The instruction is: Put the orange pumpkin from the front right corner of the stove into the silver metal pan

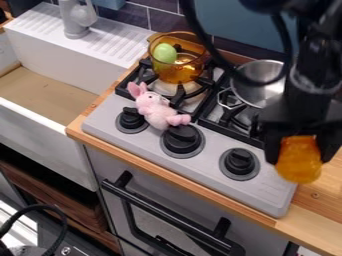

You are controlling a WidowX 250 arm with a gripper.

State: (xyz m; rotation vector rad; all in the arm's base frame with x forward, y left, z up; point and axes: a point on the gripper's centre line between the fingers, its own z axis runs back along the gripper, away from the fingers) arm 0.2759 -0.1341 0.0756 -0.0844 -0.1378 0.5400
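The black gripper [300, 151] pinches an orange thing [298, 167] over the grey stove's [208, 162] front right corner, with a white sink [40, 116] left of the stove, wooden counter [320, 204] right of it, dark tiles [160, 18] behind and a black handle [167, 214] below.

A rounded orange object [298, 166], perhaps translucent, hangs in the gripper [299, 154] near the stove [267, 189]

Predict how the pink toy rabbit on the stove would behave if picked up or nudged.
The pink toy rabbit would probably feel light and squashy, as its surface looks like fuzzy plush. Its ears and legs, which stick out, may flop when lifted. It seems unlikely to roll, with those limbs jutting out.
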